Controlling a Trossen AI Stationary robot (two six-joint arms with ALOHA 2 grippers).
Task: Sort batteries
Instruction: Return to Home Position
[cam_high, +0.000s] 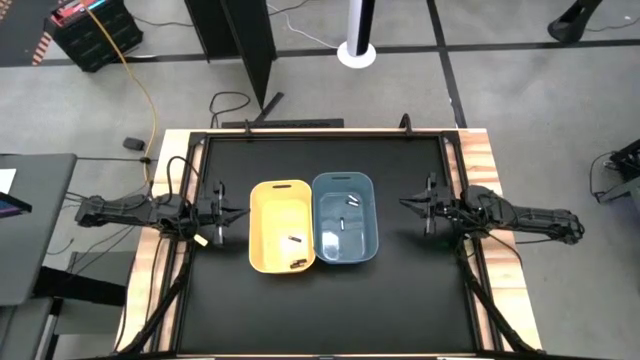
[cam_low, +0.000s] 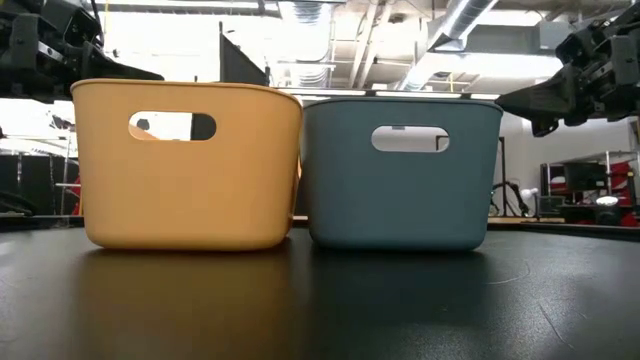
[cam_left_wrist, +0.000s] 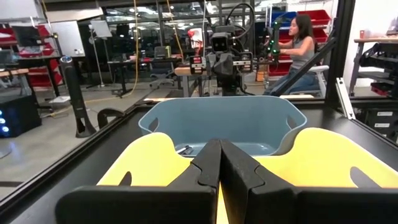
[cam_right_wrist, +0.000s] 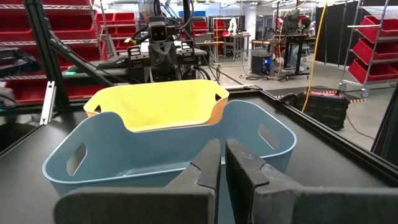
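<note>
A yellow bin (cam_high: 281, 226) and a blue bin (cam_high: 345, 218) stand side by side at the table's middle. Three dark batteries (cam_high: 295, 241) lie in the yellow bin. Several pale batteries (cam_high: 351, 202) lie in the blue bin. My left gripper (cam_high: 243, 212) is shut and empty, just left of the yellow bin and above the table. My right gripper (cam_high: 405, 203) is shut and empty, right of the blue bin and above the table. Each wrist view looks over the near bin's rim, with the shut fingers in the left wrist view (cam_left_wrist: 220, 163) and in the right wrist view (cam_right_wrist: 222, 163).
The black table top (cam_high: 320, 310) lies open in front of and behind the bins. A wooden frame (cam_high: 480, 160) borders the table. Black cables (cam_high: 180, 175) run by the left arm. A seated person (cam_left_wrist: 298, 46) shows in the room beyond.
</note>
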